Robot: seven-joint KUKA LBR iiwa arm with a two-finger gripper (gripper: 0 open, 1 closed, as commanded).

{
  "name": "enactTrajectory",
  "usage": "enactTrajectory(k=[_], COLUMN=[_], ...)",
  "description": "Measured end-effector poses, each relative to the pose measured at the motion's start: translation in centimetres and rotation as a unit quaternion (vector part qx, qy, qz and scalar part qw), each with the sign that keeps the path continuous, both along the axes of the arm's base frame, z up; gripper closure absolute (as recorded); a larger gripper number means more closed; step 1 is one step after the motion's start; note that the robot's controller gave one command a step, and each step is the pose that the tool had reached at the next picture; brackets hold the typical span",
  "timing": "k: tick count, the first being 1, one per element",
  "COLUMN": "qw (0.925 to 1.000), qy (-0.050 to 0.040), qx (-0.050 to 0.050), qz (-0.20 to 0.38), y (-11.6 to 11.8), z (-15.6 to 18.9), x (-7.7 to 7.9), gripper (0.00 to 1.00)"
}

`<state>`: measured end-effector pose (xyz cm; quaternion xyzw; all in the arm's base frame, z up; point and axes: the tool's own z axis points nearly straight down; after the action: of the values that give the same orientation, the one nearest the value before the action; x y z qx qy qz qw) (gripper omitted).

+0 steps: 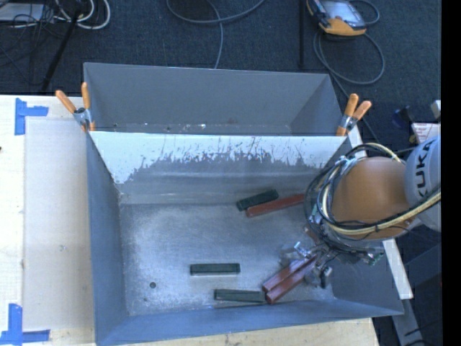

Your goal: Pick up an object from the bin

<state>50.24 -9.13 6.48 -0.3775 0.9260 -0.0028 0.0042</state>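
Observation:
My gripper (312,258) is low in the bin's front right corner, under the arm's orange cover. Its tip is at the upper end of a red-brown bar (284,282), which lies slanted down to the left towards the front wall. Just left of that bar's lower end, a dark green bar (238,295) lies flat along the front wall. A second dark green bar (215,269) rests a little further back and to the left.
Towards the back of the floor, right of the middle, a dark green block (257,198) lies against another red-brown bar (276,205). The bin's right wall slopes up close beside the gripper. The arm and its cables hang over the right rim.

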Motion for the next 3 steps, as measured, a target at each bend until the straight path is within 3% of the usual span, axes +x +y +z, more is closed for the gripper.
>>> enactTrajectory(k=[3], qw=[1.0], qy=[0.0012], qx=[0.001], qz=[0.003], y=[0.2], z=[1.4], x=[0.0], gripper=[1.0])
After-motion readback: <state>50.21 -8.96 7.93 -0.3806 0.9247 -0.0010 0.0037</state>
